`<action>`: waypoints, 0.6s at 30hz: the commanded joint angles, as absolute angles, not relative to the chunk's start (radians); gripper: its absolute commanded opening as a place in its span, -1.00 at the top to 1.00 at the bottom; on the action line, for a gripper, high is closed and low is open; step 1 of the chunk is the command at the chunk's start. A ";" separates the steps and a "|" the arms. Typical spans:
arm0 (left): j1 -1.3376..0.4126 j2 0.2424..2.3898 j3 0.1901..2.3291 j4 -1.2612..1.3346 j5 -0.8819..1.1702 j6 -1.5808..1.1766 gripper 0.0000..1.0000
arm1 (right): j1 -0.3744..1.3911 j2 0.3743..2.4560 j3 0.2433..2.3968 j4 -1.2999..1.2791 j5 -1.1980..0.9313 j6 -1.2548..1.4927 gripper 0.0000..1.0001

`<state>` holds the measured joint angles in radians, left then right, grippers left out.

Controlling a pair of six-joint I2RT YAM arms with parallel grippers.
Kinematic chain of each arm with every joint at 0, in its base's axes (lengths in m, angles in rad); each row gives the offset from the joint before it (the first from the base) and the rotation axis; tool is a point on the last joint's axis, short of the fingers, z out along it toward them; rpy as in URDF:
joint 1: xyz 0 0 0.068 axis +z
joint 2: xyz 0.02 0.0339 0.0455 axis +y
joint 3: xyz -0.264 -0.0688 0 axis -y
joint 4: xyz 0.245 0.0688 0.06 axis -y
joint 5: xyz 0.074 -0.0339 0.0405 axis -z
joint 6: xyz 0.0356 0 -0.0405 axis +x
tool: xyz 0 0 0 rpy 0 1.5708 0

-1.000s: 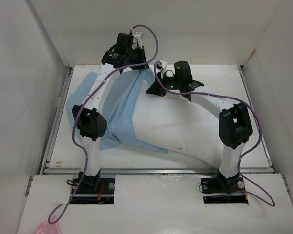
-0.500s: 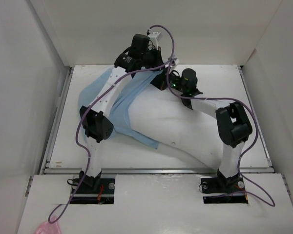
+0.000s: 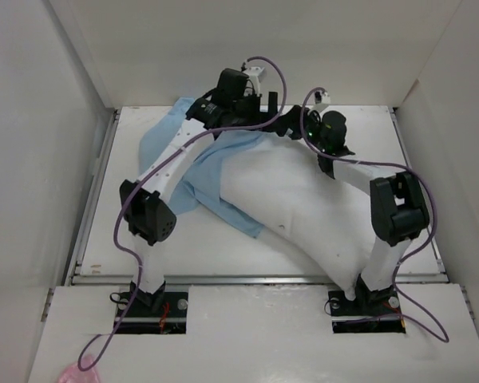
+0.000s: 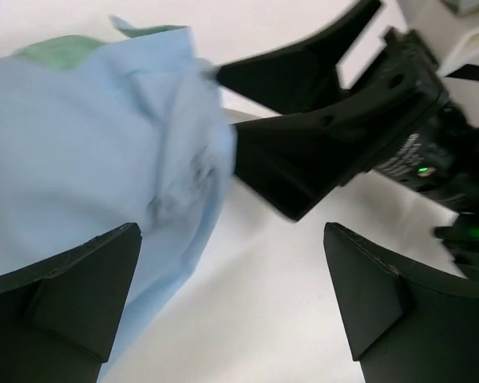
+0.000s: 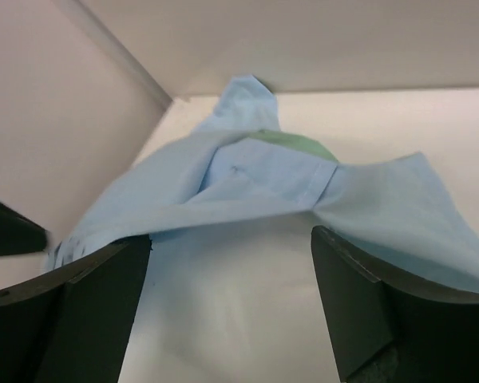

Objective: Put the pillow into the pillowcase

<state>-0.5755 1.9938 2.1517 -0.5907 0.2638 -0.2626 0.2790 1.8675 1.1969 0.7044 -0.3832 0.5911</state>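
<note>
The pillow [image 3: 303, 199] lies mostly bare, with the pillowcase [image 3: 211, 163] bunched over its far left end. There the left gripper [image 4: 227, 239] and right gripper [image 5: 231, 239] hang with fingers apart, empty. The pillowcase is being taken off; likely next, pinch the hem and draw it off the pillow.

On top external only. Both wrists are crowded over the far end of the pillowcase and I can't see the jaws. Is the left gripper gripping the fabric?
Observer: No. The left wrist view shows the left gripper with its jaws wide apart. The pillowcase bunches against one finger and isn't pinched.
Operator: Right one?
Observer: The right gripper is open too. In its wrist view the fabric lies just ahead of the fingers, with nothing clamped.
Operator: Anything odd on the fabric?
Observer: A green patch shows at the fold in the right wrist view. The rest is light blue.
</note>
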 commanded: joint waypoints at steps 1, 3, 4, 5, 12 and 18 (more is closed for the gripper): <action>-0.557 1.755 2.067 -0.569 0.066 -0.282 -1.00 | 0.288 1.766 1.311 0.214 -0.354 0.385 -0.75; -0.557 1.651 1.952 -0.569 -0.033 -0.307 -1.00 | 0.288 1.717 1.322 0.053 -0.318 0.295 -0.75; -0.548 1.617 1.910 -0.569 -0.063 -0.327 -1.00 | 0.288 1.695 1.310 -0.012 -0.255 0.272 -0.77; -0.537 1.586 1.826 -0.581 -0.102 -0.366 -1.00 | 0.288 1.648 1.295 -0.096 -0.223 0.250 -0.77; -0.526 1.371 1.404 -0.529 -0.071 -0.521 -1.00 | 0.363 1.370 1.209 -0.244 -0.075 0.019 -0.86; -0.526 1.342 1.215 -0.442 -0.015 -0.615 -0.66 | 0.624 1.314 1.183 -0.253 -0.181 -0.193 -0.91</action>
